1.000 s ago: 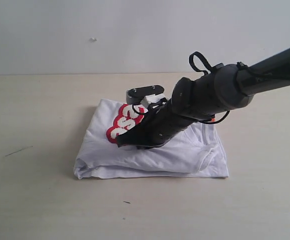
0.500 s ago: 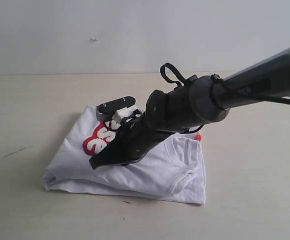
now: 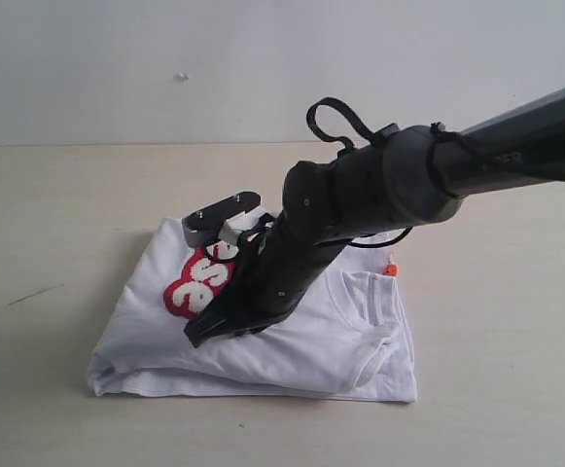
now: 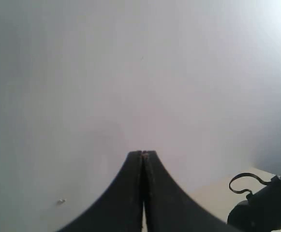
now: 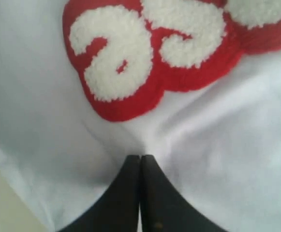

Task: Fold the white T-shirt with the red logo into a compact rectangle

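The white T-shirt [image 3: 331, 341] lies folded into a rough rectangle in the middle of the table, with its collar and a small orange tag [image 3: 391, 269] at the right. The red logo [image 3: 199, 282] shows on its upper left part, partly hidden behind my right arm. My right gripper [image 3: 199, 336] is shut, its tips pressed down on the cloth just below the logo [image 5: 155, 53]; in the right wrist view the closed gripper [image 5: 140, 156] rests on white fabric [image 5: 237, 145]. My left gripper [image 4: 142, 152] is shut and empty, facing the wall.
The pale wooden table [image 3: 58, 389] runs back to a white wall [image 3: 117, 58]. My right arm [image 3: 379, 190] slants in from the upper right over the shirt, and its wrist shows in the left wrist view [image 4: 266, 208].
The right gripper has swept left and toward the front with its tips on the shirt. The whole folded shirt has slid left and turned slightly. The left gripper has not moved.
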You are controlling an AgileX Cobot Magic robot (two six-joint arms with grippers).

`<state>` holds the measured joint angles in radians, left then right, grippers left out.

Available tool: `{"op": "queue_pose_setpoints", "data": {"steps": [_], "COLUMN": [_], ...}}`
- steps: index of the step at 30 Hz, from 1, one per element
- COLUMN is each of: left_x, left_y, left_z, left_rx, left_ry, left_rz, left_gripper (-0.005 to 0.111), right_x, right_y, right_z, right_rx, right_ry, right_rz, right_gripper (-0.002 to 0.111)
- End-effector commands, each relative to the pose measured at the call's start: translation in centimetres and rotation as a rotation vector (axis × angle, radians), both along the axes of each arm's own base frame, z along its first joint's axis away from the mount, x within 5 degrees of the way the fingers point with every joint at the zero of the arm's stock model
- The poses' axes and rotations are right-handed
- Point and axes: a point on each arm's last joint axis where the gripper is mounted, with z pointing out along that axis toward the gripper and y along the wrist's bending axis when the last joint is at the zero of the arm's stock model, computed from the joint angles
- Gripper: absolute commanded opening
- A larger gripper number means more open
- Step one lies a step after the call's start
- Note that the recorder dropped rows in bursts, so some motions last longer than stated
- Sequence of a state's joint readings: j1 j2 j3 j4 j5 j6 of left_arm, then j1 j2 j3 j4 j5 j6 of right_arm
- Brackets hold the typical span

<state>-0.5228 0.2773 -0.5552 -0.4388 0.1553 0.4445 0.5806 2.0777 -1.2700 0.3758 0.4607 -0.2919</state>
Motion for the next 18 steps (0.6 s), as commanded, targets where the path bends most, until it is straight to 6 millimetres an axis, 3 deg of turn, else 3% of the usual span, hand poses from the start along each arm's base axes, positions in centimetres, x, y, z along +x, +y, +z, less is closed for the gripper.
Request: {"op": "queue_pose_setpoints", "data": {"steps": [1,4,11,18], "left_x": [0.0,0.0,0.1,0.2], "left_y": [0.1,0.0,0.1,0.1], "left_z": [-0.1,-0.1,-0.2,-0.4], "left_rx": [0.004,0.007,0.000,-0.001], "left_ry": [-0.005,-0.004,-0.012,-0.010], "left_rz": [0.005,0.006,0.012,0.016], "left_gripper": [0.000,0.000,0.000,0.000], "right_x": [1.0,2.1,3.5,3.8], "right_y": [0.2,0.4,2.1,2.3], "right_z": [2.5,2.3,-1.5,-2.4], "right_rx": [0.112,0.189,0.108,0.068], "right_ry": [-0.192,-0.277,-0.094,-0.046], "right_rz": [-0.102,-0.218,-0.126,-0.084], "right_gripper": [0.000,0.000,0.000,0.000]}}
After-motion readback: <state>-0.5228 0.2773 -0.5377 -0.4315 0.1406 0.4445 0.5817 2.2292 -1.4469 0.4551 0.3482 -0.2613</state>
